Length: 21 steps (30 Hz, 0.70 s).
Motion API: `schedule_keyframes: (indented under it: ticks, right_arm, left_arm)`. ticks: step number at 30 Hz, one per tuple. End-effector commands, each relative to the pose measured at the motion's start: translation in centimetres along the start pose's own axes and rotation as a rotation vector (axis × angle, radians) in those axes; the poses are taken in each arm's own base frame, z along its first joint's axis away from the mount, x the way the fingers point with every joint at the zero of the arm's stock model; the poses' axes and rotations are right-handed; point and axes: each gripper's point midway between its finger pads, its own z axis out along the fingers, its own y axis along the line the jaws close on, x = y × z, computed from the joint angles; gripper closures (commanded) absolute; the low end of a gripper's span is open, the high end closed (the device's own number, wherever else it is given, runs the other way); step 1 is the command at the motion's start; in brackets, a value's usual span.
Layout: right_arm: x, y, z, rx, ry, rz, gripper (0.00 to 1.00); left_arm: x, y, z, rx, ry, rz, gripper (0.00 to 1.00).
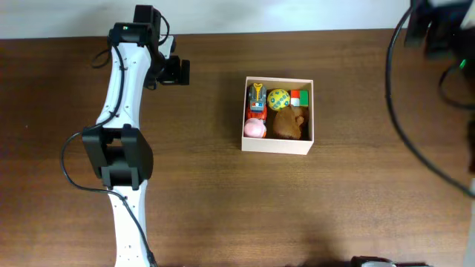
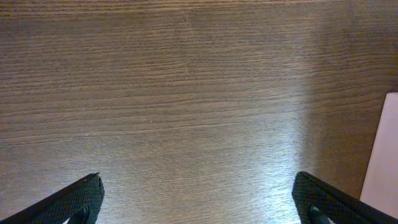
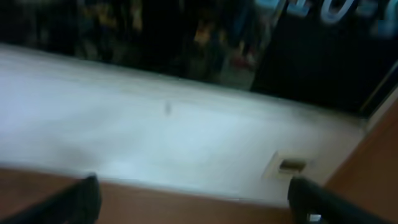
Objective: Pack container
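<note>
The container [image 1: 278, 145], a small white-walled open box, sits mid-table. Inside it lie a toy car [image 1: 257, 100], a yellow-green ball [image 1: 278, 99], a red-and-green block [image 1: 299, 98], a pink ball [image 1: 254, 129] and a brown plush toy [image 1: 289, 123]. My left gripper [image 2: 198, 198] is open and empty over bare wood; in the overhead view it [image 1: 178, 71] sits at the table's far side, left of the container. A white edge of the container [image 2: 382, 155] shows at the right of the left wrist view. My right gripper [image 3: 189, 199] is open, blurred, facing a white wall beyond the table's edge.
The left arm [image 1: 122, 141] stretches from the front edge to the far left. The right arm and its black cables [image 1: 415, 111] hang at the far right corner. Brown wood tabletop [image 1: 223, 208] surrounds the container.
</note>
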Motion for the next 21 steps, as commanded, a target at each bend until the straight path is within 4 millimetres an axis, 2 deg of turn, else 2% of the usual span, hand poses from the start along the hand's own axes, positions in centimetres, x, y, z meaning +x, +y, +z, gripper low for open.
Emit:
schedule_keyframes:
  ticks: [1, 9, 13, 21]
  right_arm:
    - [4.0, 1.1, -1.5, -0.007, 0.026, -0.006, 0.01]
    - [14.5, 3.9, -4.1, -0.033, 0.081, -0.001, 0.01]
    - [19.0, 5.3, -5.5, -0.053, 0.085, 0.001, 0.01]
    - [25.6, 7.3, -7.2, -0.054, -0.012, -0.007, 0.01]
  left_arm:
    - [-0.7, -0.1, -1.3, 0.0, -0.035, -0.006, 0.01]
    - [-0.7, -0.1, -1.3, 0.0, -0.035, -0.006, 0.01]
    - [-0.7, -0.1, -1.3, 0.0, -0.035, -0.007, 0.01]
    - [-0.6, -0.1, -1.3, 0.0, -0.035, -0.007, 0.01]
